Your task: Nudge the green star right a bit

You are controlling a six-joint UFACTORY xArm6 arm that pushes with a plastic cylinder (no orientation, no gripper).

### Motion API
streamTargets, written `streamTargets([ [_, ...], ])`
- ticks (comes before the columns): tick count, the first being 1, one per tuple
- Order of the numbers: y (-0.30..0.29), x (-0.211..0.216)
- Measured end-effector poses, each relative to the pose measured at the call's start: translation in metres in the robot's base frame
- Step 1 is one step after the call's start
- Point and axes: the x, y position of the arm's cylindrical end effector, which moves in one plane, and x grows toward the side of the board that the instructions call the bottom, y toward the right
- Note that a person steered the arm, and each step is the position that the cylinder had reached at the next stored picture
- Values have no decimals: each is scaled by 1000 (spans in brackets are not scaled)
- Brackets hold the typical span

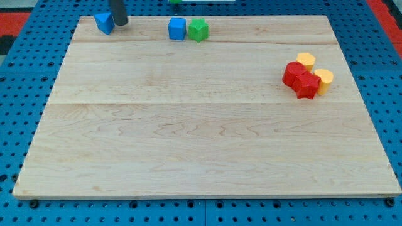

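A green block (198, 29) sits near the board's top edge, touching the right side of a blue cube (177, 29); I cannot make out its exact shape. Another small green piece (174, 2) shows at the view's very top, cut off by the frame. My tip (120, 24) rests at the top left of the board, right beside a second blue block (103, 22), on that block's right. The tip is well to the left of the green block, with the blue cube between them.
At the right side of the wooden board (201, 157), two red blocks (300, 79) and two yellow blocks (306, 61) (324, 80) cluster together. Blue pegboard (12, 94) surrounds the board.
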Motion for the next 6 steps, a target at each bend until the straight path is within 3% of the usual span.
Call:
streamTargets([
  [2, 125, 1],
  [4, 130, 17],
  [5, 91, 23],
  [6, 92, 33],
])
